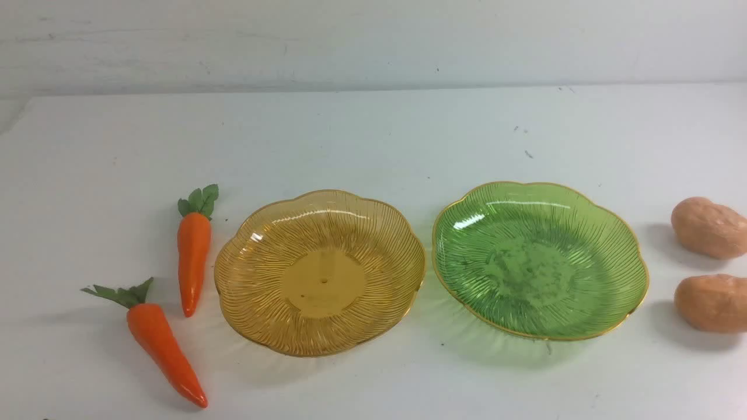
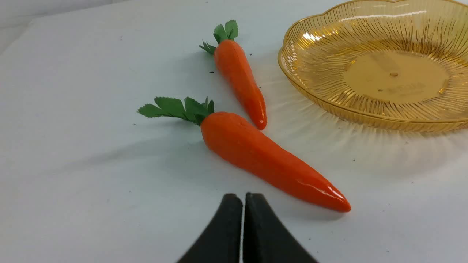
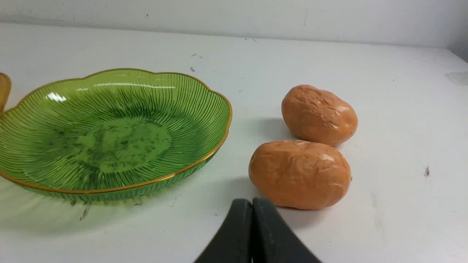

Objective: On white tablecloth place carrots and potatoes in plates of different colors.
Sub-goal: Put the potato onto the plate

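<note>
- Where things are: two carrots lie on the white tablecloth (image 1: 373, 134) at my left, beside the amber plate (image 1: 320, 274). Two potatoes lie at my right, beside the green plate (image 1: 540, 259). Both plates are empty, so nothing is sorted yet.
- The left fingers (image 2: 228, 223) are pressed together w/ nothing between them, near the pointed half of the near carrot (image 2: 263, 157). The right fingers (image 3: 268, 230) are also together and empty, just in front of the near potato (image 3: 299, 173).
- Carrots: the skin is glossy w/ bright highlights, so I judge hard plastic, light and prob. slippery. The body tapers, so a grip near the tip could squeeze it out. I would take it across the thick part, just below the green leaves. The leaves look thin and floppy, so no good hold there.
- The far carrot (image 2: 241, 80) lies near the amber plate's rim, not touching it. I would approach from the open side.
- Potatoes: the skin is lumpy and wrinkled, so more friction, I think. They are prob. hollow and light. The shape is rounded, so one may roll if pushed. I would grip across the short axis, at the middle.
- The far potato (image 3: 318, 115) is touching the near one or just beside it; I cannot tell which. So I would take the near one first.
- Plates: thin ribbed plastic, prob. light, so they could slide if bumped. I would release low.
</note>
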`<state>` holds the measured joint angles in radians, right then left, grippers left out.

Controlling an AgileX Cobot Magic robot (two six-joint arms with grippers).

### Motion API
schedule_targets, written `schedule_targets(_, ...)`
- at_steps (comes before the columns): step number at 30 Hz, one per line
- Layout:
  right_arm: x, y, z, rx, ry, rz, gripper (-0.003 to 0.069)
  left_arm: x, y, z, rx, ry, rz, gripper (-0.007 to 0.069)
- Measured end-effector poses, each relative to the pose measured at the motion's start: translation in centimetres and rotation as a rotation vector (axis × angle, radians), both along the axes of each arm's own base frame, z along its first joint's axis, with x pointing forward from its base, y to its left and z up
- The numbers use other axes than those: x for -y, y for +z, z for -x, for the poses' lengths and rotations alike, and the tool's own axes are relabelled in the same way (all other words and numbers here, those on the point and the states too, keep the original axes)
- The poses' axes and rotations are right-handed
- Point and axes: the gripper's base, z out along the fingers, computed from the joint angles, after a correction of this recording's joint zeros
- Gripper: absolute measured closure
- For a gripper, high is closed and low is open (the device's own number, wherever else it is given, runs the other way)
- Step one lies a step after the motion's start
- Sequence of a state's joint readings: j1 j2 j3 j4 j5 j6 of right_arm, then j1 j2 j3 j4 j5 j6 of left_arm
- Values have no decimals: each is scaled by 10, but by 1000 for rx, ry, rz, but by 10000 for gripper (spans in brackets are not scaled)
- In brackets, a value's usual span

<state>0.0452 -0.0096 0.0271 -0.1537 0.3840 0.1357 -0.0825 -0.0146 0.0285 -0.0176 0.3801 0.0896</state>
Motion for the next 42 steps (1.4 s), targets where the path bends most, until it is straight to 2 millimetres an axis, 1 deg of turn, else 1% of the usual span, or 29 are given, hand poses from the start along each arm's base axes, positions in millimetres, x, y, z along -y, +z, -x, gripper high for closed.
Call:
schedule_targets(28, 0, 0, 0, 1, -2, 8, 674, 0, 0, 0, 0, 0, 0, 627)
schedule_targets(31, 2, 0, 0, 3, -5, 54, 674, 0, 0, 0, 0, 0, 0, 627)
schedule_targets(35, 5, 2, 0, 16, -14, 199, 674, 0, 0, 0, 0, 0, 0, 627)
schedule_targets(36, 5, 5, -1, 46, -14, 193, 674, 0, 0, 0, 0, 0, 0, 627)
schedule_targets(38, 3, 7, -1, 77, -12, 124, 674, 0, 0, 0, 0, 0, 0, 627)
schedule_targets(40, -2, 14, -2, 156, -7, -209, 674, 0, 0, 0, 0, 0, 0, 627)
schedule_targets(41, -4, 19, -2, 196, -11, -462, 674, 0, 0, 0, 0, 0, 0, 627)
schedule_targets(42, -4, 19, -2, 202, -11, -500, 674, 0, 0, 0, 0, 0, 0, 627)
